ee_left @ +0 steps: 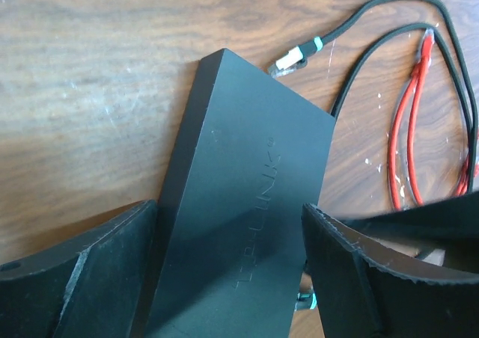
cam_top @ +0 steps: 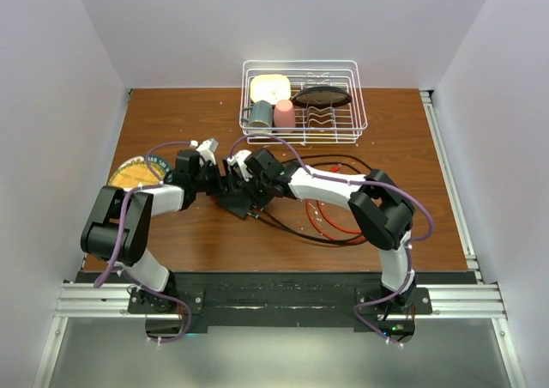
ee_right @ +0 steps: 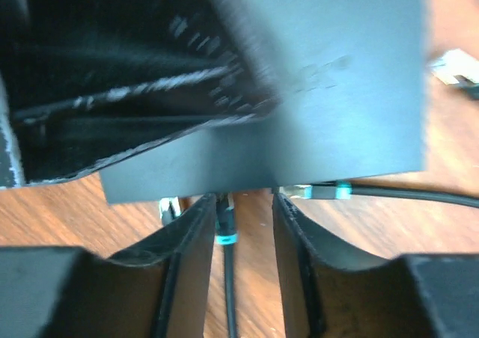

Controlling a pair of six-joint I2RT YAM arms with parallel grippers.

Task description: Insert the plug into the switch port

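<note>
Switch (cam_top: pixel 233 201): thin, flat, matte-black box with embossed lettering on its top face.
Switch pose: lying flat, turned askew, slightly left of the scene's centre.
Port edge: one long edge, facing near and right.
Plug (ee_right: pixel 224 217): small connector with a teal band, on a black cable.
Plug position: its tip meets the port edge; how deep it sits cannot be told.
Second plug (ee_right: pixel 313 192): the same kind, just beside the first, against the same edge.

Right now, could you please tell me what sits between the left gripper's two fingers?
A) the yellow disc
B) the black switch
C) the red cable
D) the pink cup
B: in the left wrist view, the fingers of the left gripper stand on either side of the flat black switch, which lies on the wooden table.
</note>
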